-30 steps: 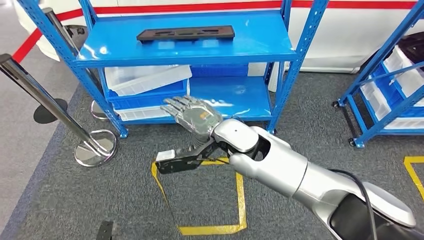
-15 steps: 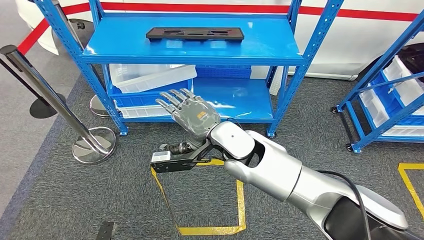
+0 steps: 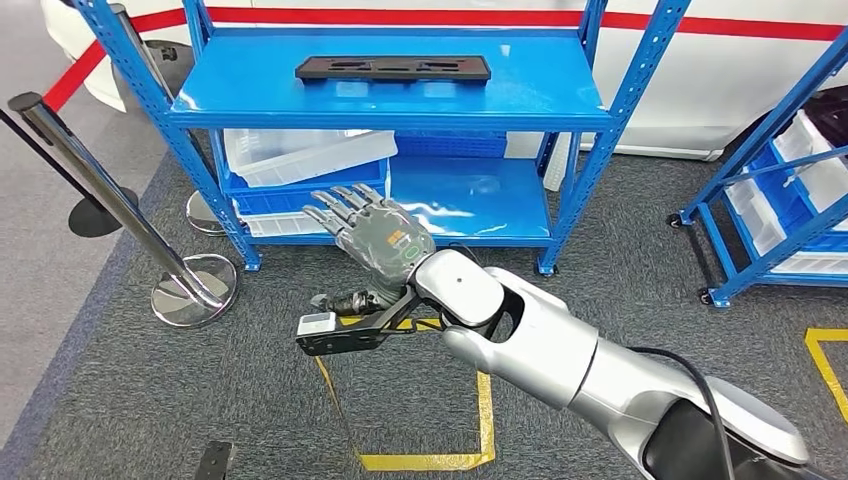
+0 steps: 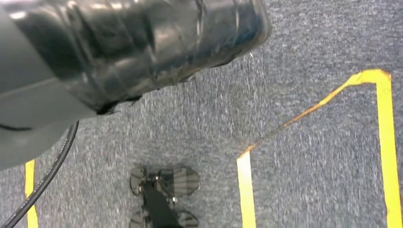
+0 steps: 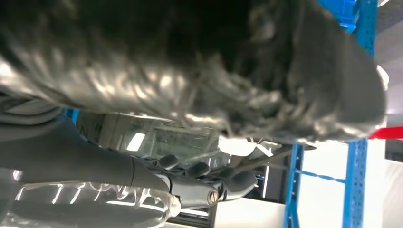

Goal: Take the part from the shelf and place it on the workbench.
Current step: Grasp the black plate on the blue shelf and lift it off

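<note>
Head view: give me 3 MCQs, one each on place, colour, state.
1. Where does the black part lie?
A. on the shelf's top board
B. on the carpet
C. in the right hand

2. What colour is the shelf frame?
A. yellow
B. blue
C. grey

3. How is the right hand?
A. closed round the part
B. fingers spread, holding nothing
C. resting on a bin

Answers:
1 A: the part lies flat on the top board of the shelf.
2 B: its posts and boards are blue.
3 B: the right hand is raised in front of the lower board, below the part, fingers apart and empty.
</note>
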### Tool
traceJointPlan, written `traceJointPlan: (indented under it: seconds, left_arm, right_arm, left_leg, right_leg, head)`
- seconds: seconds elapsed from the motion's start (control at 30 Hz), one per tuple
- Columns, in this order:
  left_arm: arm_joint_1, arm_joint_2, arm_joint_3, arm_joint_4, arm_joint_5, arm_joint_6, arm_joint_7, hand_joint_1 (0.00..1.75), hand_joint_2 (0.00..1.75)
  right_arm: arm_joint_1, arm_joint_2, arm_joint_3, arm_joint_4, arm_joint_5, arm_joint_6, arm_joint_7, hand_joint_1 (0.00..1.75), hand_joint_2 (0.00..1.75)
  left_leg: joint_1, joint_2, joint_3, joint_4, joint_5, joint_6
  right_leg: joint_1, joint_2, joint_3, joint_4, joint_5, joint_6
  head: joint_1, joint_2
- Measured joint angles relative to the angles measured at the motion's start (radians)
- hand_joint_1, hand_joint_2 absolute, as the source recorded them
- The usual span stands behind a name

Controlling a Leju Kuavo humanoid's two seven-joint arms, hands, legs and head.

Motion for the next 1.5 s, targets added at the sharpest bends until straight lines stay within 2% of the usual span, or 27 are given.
traceJointPlan:
  seconds: [0.07, 0.17, 0.2, 0.23, 0.27, 0.33, 0.4, 0.5, 0.57, 0.6, 0.67, 0.7, 0.73, 0.77, 0.8, 0.87, 0.9, 1.0, 1.1, 1.2, 1.23, 1.27, 1.3, 1.37, 1.4, 1.43, 1.5]
  left_arm:
    - [0.001, 0.001, 0.000, 0.000, 0.000, 0.001, 0.000, 0.00, 0.00]
    - [0.000, 0.001, 0.000, 0.000, 0.002, 0.002, 0.002, 0.00, 0.00]
    - [0.002, 0.002, 0.000, 0.000, 0.003, 0.002, 0.003, 0.00, 0.00]
    - [0.004, 0.002, 0.000, 0.000, 0.003, 0.002, 0.003, 0.00, 0.00]
    - [0.005, 0.002, 0.000, 0.000, 0.003, 0.002, 0.003, 0.00, 0.00]
    - [0.005, 0.003, 0.000, 0.000, 0.003, 0.002, 0.004, 0.00, 0.00]
    - [0.003, 0.003, -0.001, 0.000, 0.003, 0.002, 0.004, 0.00, 0.00]
    - [0.004, 0.003, -0.001, 0.000, 0.003, 0.001, 0.004, 0.00, 0.00]
    - [0.004, 0.003, -0.001, 0.000, 0.003, 0.001, 0.004, 0.00, 0.00]
    - [0.004, 0.003, -0.001, 0.000, 0.003, 0.001, 0.004, 0.00, 0.00]
    - [0.002, 0.003, -0.001, 0.000, 0.003, 0.001, 0.006, 0.00, 0.00]
    - [0.002, 0.003, -0.001, 0.000, 0.003, 0.000, 0.008, 0.00, 0.00]
    - [0.003, 0.003, -0.001, 0.000, 0.003, -0.001, 0.009, 0.00, 0.00]
    - [0.003, 0.003, -0.001, 0.000, 0.003, -0.001, 0.011, 0.00, 0.00]
    - [0.003, 0.003, -0.001, 0.000, 0.003, -0.002, 0.013, 0.00, 0.00]
    - [0.002, 0.001, -0.001, 0.000, 0.002, -0.004, 0.015, 0.00, 0.00]
    - [0.002, 0.001, -0.002, 0.000, 0.001, -0.004, 0.017, 0.00, 0.00]
    - [0.002, 0.000, -0.006, 0.000, 0.000, -0.004, 0.019, 0.00, 0.00]
    - [0.001, 0.000, -0.007, 0.000, -0.001, -0.004, 0.020, 0.00, 0.00]
    - [0.000, 0.001, -0.008, 0.000, -0.001, -0.004, 0.022, 0.00, 0.00]
    - [0.002, 0.001, -0.009, 0.000, -0.001, -0.004, 0.023, 0.00, 0.00]
    - [0.004, 0.002, -0.009, 0.000, -0.001, -0.004, 0.024, 0.00, 0.00]
    - [0.006, 0.003, -0.009, 0.001, -0.001, -0.005, 0.024, 0.00, 0.00]
    - [0.006, 0.004, -0.010, 0.001, -0.001, -0.005, 0.025, 0.00, 0.00]
    - [0.005, 0.004, -0.010, 0.001, -0.001, -0.006, 0.024, 0.00, 0.00]
    - [0.003, 0.005, -0.011, 0.001, -0.001, -0.007, 0.024, 0.00, 0.00]
    - [0.003, 0.006, -0.014, 0.001, -0.001, -0.008, 0.022, 0.00, 0.00]
  right_arm:
    - [-0.001, 0.006, -0.001, 0.001, 0.000, 0.000, 0.000, 0.00, 0.00]
    - [-0.002, 0.013, -0.001, 0.003, 0.000, 0.002, 0.000, 0.00, 0.00]
    - [0.000, 0.013, -0.001, 0.005, 0.000, 0.004, 0.000, 0.00, 0.00]
    - [0.001, 0.014, -0.001, 0.006, 0.000, 0.005, 0.000, 0.00, 0.00]
    - [0.002, 0.014, -0.001, 0.008, 0.000, 0.005, 0.000, 0.00, 0.00]
    - [0.002, 0.015, -0.001, 0.010, 0.000, 0.006, 0.000, 0.00, 0.00]
    - [0.000, 0.016, -0.001, 0.010, 0.000, 0.006, 0.000, 0.00, 0.00]
    - [-0.001, 0.017, -0.001, 0.011, 0.000, 0.005, 0.000, 0.00, 0.00]
    - [-0.001, 0.018, -0.001, 0.011, 0.000, 0.005, 0.000, 0.00, 0.00]
    - [-0.002, 0.018, -0.001, 0.011, 0.000, 0.005, 0.000, 0.00, 0.00]
    - [-0.002, 0.018, -0.002, 0.013, 0.000, 0.006, 0.000, 0.00, 0.00]
    - [-0.001, 0.018, -0.002, 0.014, 0.000, 0.007, 0.000, 0.00, 0.00]
    - [0.000, 0.018, -0.002, 0.016, 0.000, 0.011, 0.000, 0.00, 0.00]
    - [0.001, 0.018, -0.002, 0.017, 0.000, 0.018, 0.001, 0.00, 0.00]
    - [0.000, 0.018, -0.002, 0.019, -0.001, 0.028, 0.003, 0.00, 0.00]
    - [-0.004, 0.020, -0.002, 0.024, -0.003, 0.047, 0.008, 0.00, 0.00]
    - [-0.008, 0.022, -0.002, 0.027, -0.004, 0.053, 0.011, 0.00, 0.00]
    - [-0.016, 0.027, -0.002, 0.038, -0.005, 0.060, 0.019, 0.00, 0.00]
    - [-0.021, 0.031, -0.002, 0.045, -0.003, 0.062, 0.022, 0.00, 0.00]
    - [-0.023, 0.035, -0.002, 0.051, -0.003, 0.064, 0.023, 0.00, 0.00]
    - [-0.022, 0.035, -0.002, 0.054, -0.003, 0.065, 0.024, 0.00, 0.00]
    - [-0.021, 0.035, -0.002, 0.057, -0.003, 0.065, 0.025, 0.00, 0.00]
    - [-0.021, 0.036, -0.002, 0.060, -0.003, 0.065, 0.025, 0.00, 0.00]
    - [-0.022, 0.037, -0.002, 0.065, -0.003, 0.065, 0.025, 0.00, 0.00]
    - [-0.024, 0.037, -0.002, 0.067, -0.003, 0.065, 0.025, 0.00, 0.00]
    - [-0.025, 0.038, -0.002, 0.069, -0.003, 0.065, 0.025, 0.00, 0.00]
    - [-0.028, 0.039, -0.002, 0.072, -0.003, 0.065, 0.027, 0.00, 0.00]
  left_leg:
    - [-0.003, 0.002, -0.009, 0.027, -0.022, -0.010]
    - [0.002, 0.004, -0.087, 0.201, -0.108, -0.022]
    - [0.005, 0.005, -0.114, 0.254, -0.125, -0.025]
    - [0.007, 0.006, -0.124, 0.270, -0.120, -0.028]
    - [0.010, 0.007, -0.115, 0.246, -0.097, -0.031]
    - [0.017, 0.012, -0.055, 0.119, -0.029, -0.038]
    - [0.018, 0.013, -0.005, 0.017, 0.000, -0.033]
    - [0.015, 0.011, 0.002, -0.001, -0.004, -0.012]
    - [0.015, 0.011, 0.006, -0.003, -0.004, 0.001]
    - [0.015, 0.011, 0.009, -0.005, -0.005, 0.006]
    - [0.013, 0.011, 0.012, -0.004, -0.009, 0.014]
    - [0.011, 0.010, 0.013, -0.003, -0.011, 0.017]
    - [0.009, 0.010, 0.014, -0.002, -0.014, 0.019]
    - [0.008, 0.008, 0.017, -0.001, -0.017, 0.020]
    - [0.005, 0.006, 0.020, -0.001, -0.020, 0.021]
    - [0.002, 0.003, 0.027, -0.001, -0.026, 0.020]
    - [0.002, 0.003, 0.028, -0.001, -0.028, 0.018]
    - [0.006, 0.003, 0.027, -0.006, -0.029, 0.006]
    - [0.005, 0.006, 0.016, 0.027, -0.055, -0.008]
    - [0.008, 0.008, -0.078, 0.202, -0.123, -0.021]
    - [0.010, 0.008, -0.107, 0.246, -0.127, -0.025]
    - [0.012, 0.009, -0.119, 0.254, -0.112, -0.029]
    - [0.015, 0.009, -0.114, 0.225, -0.079, -0.033]
    - [0.020, 0.013, -0.066, 0.105, -0.005, -0.041]
    - [0.021, 0.013, -0.043, 0.053, 0.012, -0.039]
    - [0.021, 0.014, -0.029, 0.022, 0.016, -0.035]
    - [0.019, 0.012, -0.023, 0.008, 0.002, -0.017]
  right_leg:
    - [-0.008, -0.002, 0.012, -0.017, 0.007, -0.003]
    - [-0.010, -0.004, 0.017, -0.023, 0.010, -0.006]
    - [-0.011, -0.004, 0.017, -0.023, 0.009, -0.006]
    - [-0.012, -0.004, 0.017, -0.022, 0.008, -0.006]
    - [-0.013, -0.003, 0.018, -0.021, 0.007, -0.004]
    - [-0.015, -0.003, 0.021, -0.015, -0.001, 0.005]
    - [-0.012, -0.002, 0.018, -0.005, -0.009, 0.016]
    - [-0.010, -0.002, 0.013, -0.001, -0.014, 0.028]
    - [-0.012, -0.002, 0.001, 0.028, -0.034, 0.036]
    - [-0.013, -0.002, -0.018, 0.069, -0.055, 0.040]
    - [-0.014, -0.001, -0.086, 0.198, -0.107, 0.043]
    - [-0.014, -0.001, -0.121, 0.256, -0.121, 0.043]
    - [-0.014, -0.001, -0.144, 0.286, -0.119, 0.041]
    - [-0.012, -0.001, -0.148, 0.279, -0.098, 0.036]
    - [-0.010, -0.001, -0.133, 0.234, -0.062, 0.029]
    - [-0.001, 0.000, -0.076, 0.099, 0.008, 0.009]
    - [0.004, 0.000, -0.052, 0.047, 0.024, 0.001]
    - [0.012, 0.000, -0.030, 0.001, 0.024, -0.009]
    - [0.000, -0.003, -0.009, -0.026, 0.028, -0.010]
    - [-0.004, -0.003, 0.003, -0.032, 0.024, -0.013]
    - [-0.005, -0.003, 0.006, -0.030, 0.020, -0.013]
    - [-0.006, -0.002, 0.008, -0.027, 0.015, -0.012]
    - [-0.009, -0.001, 0.011, -0.022, 0.009, -0.009]
    - [-0.012, 0.001, 0.017, -0.009, -0.008, 0.001]
    - [-0.011, 0.001, 0.017, -0.001, -0.015, 0.007]
    - [-0.009, 0.001, 0.016, 0.004, -0.021, 0.012]
    - [-0.006, 0.002, 0.014, 0.010, -0.025, 0.021]
  head:
    - [-0.003, 0.000]
    - [-0.006, 0.000]
    - [-0.007, 0.000]
    - [-0.007, 0.000]
    - [-0.007, 0.000]
    - [-0.007, 0.000]
    - [-0.007, 0.000]
    - [-0.006, 0.000]
    - [-0.005, 0.000]
    - [-0.004, 0.000]
    - [-0.002, 0.000]
    - [-0.002, 0.000]
    - [-0.002, 0.000]
    - [-0.002, 0.000]
    - [-0.002, 0.000]
    - [-0.003, 0.000]
    - [-0.002, 0.000]
    - [0.000, 0.000]
    - [-0.001, 0.000]
    - [-0.002, 0.000]
    - [-0.002, 0.000]
    - [-0.002, 0.000]
    - [-0.002, 0.000]
    - [-0.002, 0.000]
    - [-0.004, 0.000]
    - [-0.004, 0.000]
    - [-0.004, 0.000]
